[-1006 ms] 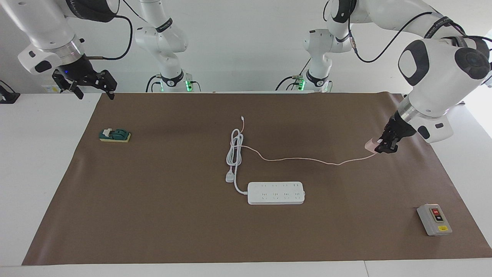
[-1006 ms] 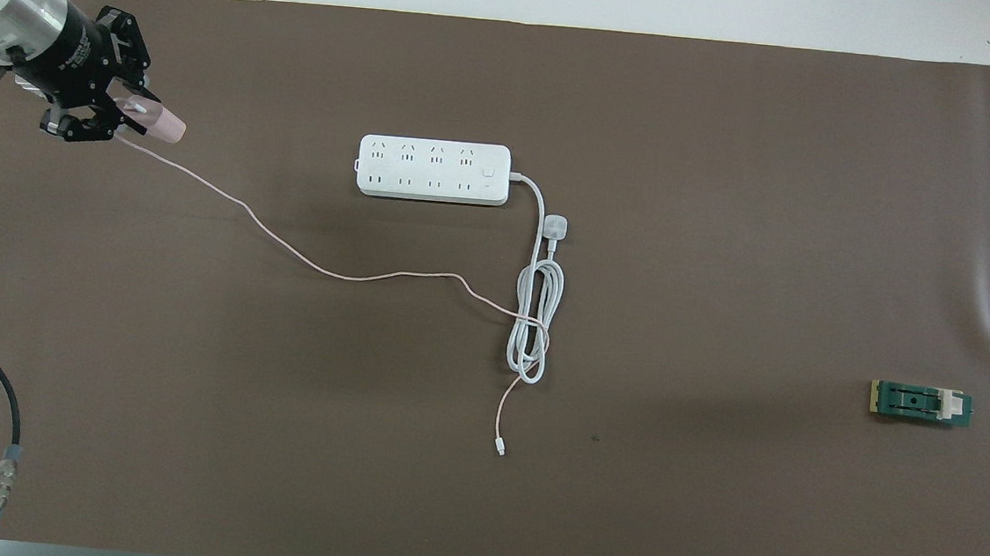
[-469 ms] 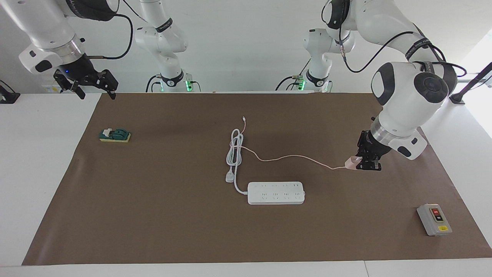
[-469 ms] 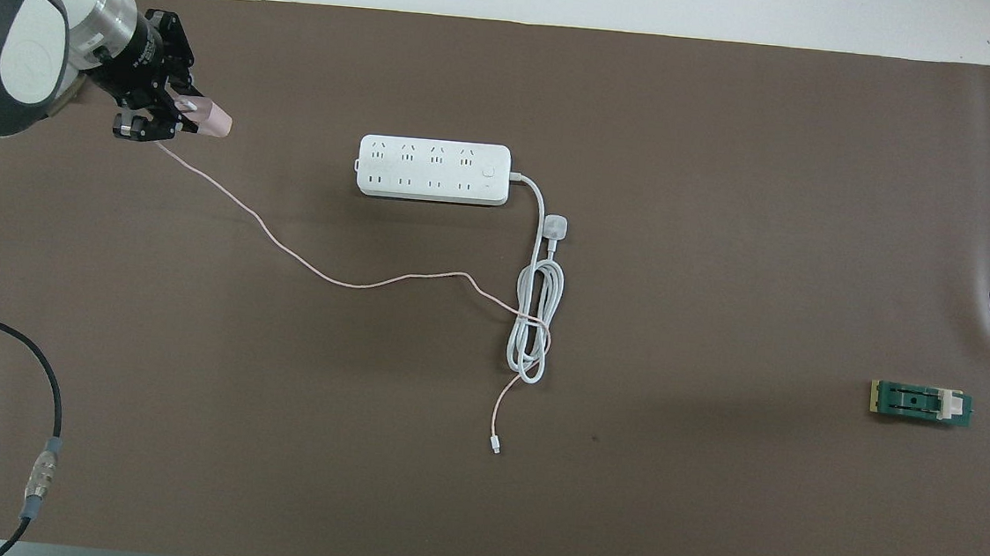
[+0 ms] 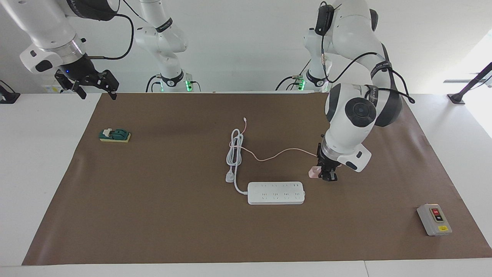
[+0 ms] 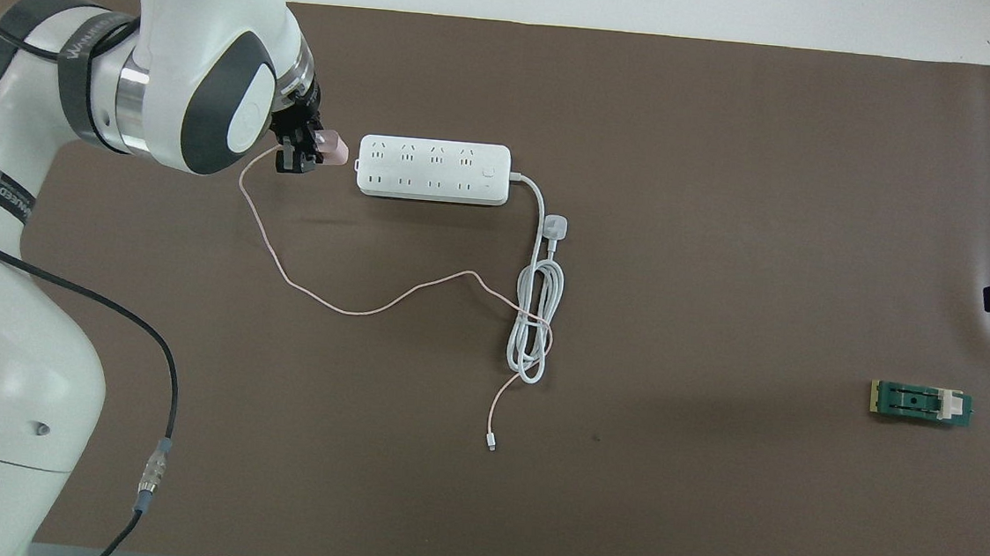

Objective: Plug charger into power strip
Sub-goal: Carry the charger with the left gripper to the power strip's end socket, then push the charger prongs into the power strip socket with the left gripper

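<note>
Gripping the charger [image 5: 314,172] in the left end effector [image 5: 326,177], clamped narrowly on the pink cube. Hovering with it low over the bare worktop [image 5: 153,215], just beside the end of the power strip [image 5: 276,192] that points toward the left arm's end of the table, not yet over any socket. Trailing the thin pink cable [image 5: 276,154] across the worktop to the coiled white cord [image 5: 235,148], crossing that coil and ending in a small connector nearer to the robots.

Waiting with the right end effector [image 5: 94,86], spread wide and carrying nothing, above the worktop's corner at the right arm's end.

Judging progress: pick-up done, approach to the strip nearly done. Leaving, by the look of it, the shift over a socket row, the turning of the prongs downward (impossible to tell their direction here), and the push into the socket. Seeing the strip lying flat and unheld, and expecting it may slide under a sideways push.
</note>
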Robot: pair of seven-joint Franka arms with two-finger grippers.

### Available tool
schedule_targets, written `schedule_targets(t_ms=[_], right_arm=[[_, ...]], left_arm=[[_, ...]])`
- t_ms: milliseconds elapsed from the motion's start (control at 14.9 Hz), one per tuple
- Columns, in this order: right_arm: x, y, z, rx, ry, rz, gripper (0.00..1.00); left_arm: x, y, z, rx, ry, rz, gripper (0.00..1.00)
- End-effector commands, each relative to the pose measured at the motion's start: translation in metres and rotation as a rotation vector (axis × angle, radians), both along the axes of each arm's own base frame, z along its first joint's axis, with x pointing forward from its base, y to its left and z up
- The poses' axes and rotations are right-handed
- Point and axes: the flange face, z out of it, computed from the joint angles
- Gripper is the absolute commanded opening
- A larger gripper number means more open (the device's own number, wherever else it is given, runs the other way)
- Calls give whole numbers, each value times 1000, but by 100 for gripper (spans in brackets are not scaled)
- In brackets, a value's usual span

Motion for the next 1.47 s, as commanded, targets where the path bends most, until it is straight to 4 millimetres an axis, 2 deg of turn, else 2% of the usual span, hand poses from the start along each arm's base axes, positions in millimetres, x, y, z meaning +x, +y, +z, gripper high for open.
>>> schedule_targets(t_ms=[0,335,670,1408], right_arm=[[-4,-1,3,22,-21,-28,100],[-4,-1,2,16,-20,-25,100],[-5,-1,2,17,-14,-23,100],[-7,-1,2,17,-11,-19,100]], left_arm=[[2,-16,-12,24,-31,41,0],[4,-25,-43,44,-43,54,0],[4,-28,-61,59,-26,54,0],[-4,-38,-80,69,-4,35,0]])
